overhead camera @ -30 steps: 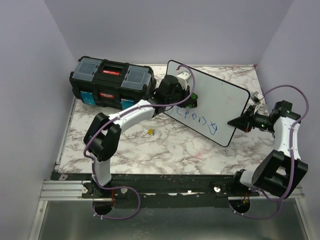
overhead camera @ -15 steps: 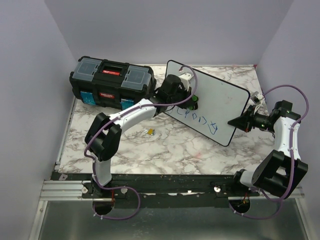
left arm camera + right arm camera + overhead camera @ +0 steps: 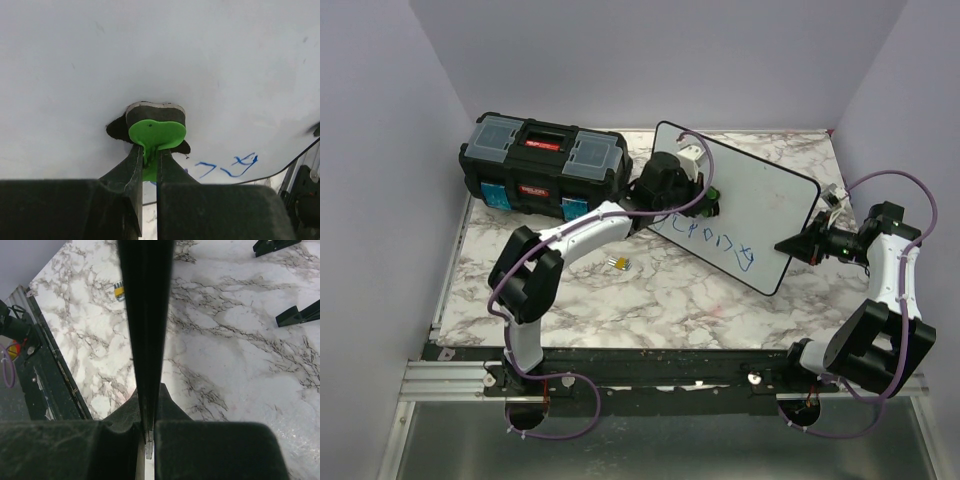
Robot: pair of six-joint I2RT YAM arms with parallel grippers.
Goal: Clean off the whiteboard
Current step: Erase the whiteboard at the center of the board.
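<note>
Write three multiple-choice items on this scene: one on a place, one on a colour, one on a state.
1. From the top camera, the black toolbox stands where from the whiteboard? A left; B right; C on it.
2. The lettering on the board is: A red; B blue; C green.
3. The right gripper is: A open in the air; B shut on the toolbox handle; C shut on the whiteboard's edge.
A: the toolbox sits rear left. B: the strokes are blue. C: its fingers pinch the black rim.
</note>
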